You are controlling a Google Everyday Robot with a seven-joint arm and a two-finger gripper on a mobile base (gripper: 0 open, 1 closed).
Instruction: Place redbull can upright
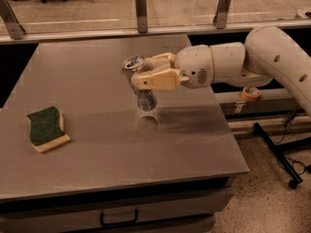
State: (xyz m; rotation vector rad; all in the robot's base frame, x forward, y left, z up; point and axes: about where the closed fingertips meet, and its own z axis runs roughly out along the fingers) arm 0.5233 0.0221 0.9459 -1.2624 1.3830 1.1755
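Observation:
The redbull can [144, 100] is a slim silver can with blue markings, held almost upright with its pull-tab top [132, 62] leaning slightly left. My gripper [146, 74] is shut on its upper half, its cream fingers [156, 79] wrapped around the can. The can's base hangs a little above the grey table [97, 159], over its own reflection near the table's middle right. My white arm [243, 62] reaches in from the right.
A green and yellow sponge [45, 128] lies on the table's left side. A glass barrier with metal posts [141, 6] runs behind the table. A black stand base [284, 154] sits on the floor to the right. A drawer handle [119, 220] is below the table's front edge.

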